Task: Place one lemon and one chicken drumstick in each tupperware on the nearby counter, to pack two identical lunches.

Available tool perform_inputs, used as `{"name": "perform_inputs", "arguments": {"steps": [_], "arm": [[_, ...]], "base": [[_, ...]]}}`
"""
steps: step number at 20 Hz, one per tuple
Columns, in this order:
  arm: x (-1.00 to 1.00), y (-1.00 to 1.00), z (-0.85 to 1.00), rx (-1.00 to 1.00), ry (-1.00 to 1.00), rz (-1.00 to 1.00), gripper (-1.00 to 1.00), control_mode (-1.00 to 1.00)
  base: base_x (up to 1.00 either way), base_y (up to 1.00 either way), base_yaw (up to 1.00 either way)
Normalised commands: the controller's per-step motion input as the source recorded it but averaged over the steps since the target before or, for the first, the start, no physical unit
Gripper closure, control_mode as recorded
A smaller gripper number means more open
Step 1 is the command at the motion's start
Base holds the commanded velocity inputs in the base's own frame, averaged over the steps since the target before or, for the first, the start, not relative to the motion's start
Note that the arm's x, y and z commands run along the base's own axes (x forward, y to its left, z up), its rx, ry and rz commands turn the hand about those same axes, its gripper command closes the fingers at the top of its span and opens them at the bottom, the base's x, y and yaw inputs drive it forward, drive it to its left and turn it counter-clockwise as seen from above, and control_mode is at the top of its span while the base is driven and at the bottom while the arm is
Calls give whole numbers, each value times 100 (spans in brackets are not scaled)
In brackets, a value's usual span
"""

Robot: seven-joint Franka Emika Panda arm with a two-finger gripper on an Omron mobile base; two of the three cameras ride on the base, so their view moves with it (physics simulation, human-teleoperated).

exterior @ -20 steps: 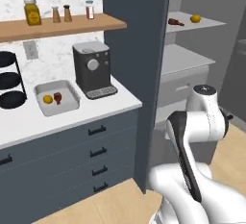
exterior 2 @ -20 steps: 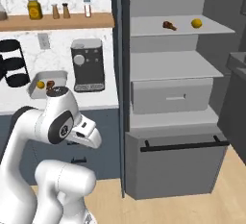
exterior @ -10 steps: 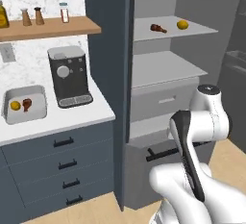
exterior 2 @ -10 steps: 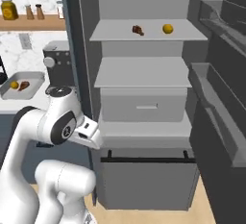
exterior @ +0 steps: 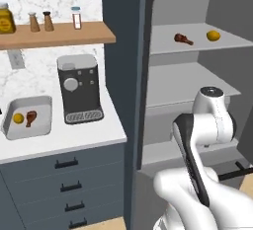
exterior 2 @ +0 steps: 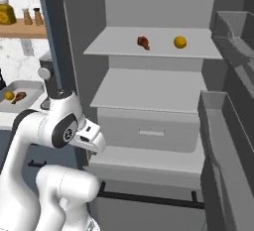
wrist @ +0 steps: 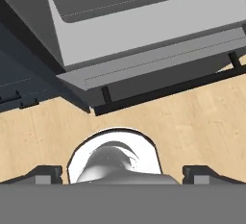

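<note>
Kitchen counter (exterior: 74, 142) at nine o'clock: one tupperware (exterior: 10, 133) holds lemon (exterior: 18, 118) and drumstick (exterior: 30, 118). Second pair waits on the fridge shelf (exterior 2: 149, 51) at twelve. Gripper (wrist: 122, 170) jaws spread, empty.

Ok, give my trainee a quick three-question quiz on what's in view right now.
1. True or false: the tupperware on the counter already holds one lemon and one chicken drumstick.
2. Where do the other lemon and drumstick lie? A) fridge top shelf B) wooden shelf C) floor
3. Fill in: the gripper jaws are ____.

Key: 1 true; 2 A; 3 open
</note>
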Motion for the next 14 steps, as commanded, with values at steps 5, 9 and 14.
{"name": "perform_inputs", "arguments": {"steps": [5, 9, 14], "arm": [[0, 0, 0, 0, 0, 0, -100, 100], [0, 0, 0, 0, 0, 0, -100, 100], [0, 0, 0, 0, 0, 0, -100, 100]], "base": [[-5, -53, 11], [5, -26, 0], [40, -29, 0]]}}
